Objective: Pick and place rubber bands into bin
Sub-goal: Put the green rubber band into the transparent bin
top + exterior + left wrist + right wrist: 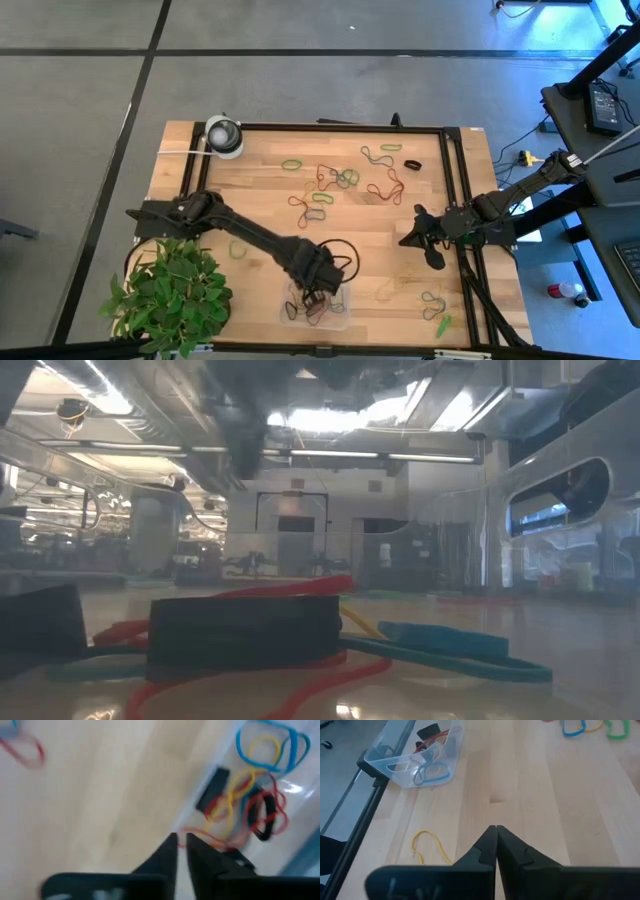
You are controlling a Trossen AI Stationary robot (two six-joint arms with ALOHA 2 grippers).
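The clear bin (318,305) sits near the table's near edge with red, yellow, blue and black bands in it; it also shows in the left wrist view (295,790) and the right wrist view (415,755). My left gripper (312,290) (180,837) hangs over the bin's edge, its fingers almost closed on nothing, well above the bands. Loose rubber bands (340,180) lie scattered on the far half of the table. My right gripper (408,238) (496,827) is shut and empty above bare wood at the right. My left gripper has a red rubber band (186,830) well below its fingertips, which come from above, straight down. The whole band lies in the bin. The picture is blurred.
A yellow band (427,845) lies near my right gripper, and more bands (435,305) lie at the near right. A potted plant (170,290) stands at the near left corner, a round white-and-grey object (224,135) at the far left. A black frame rail (460,200) edges the table.
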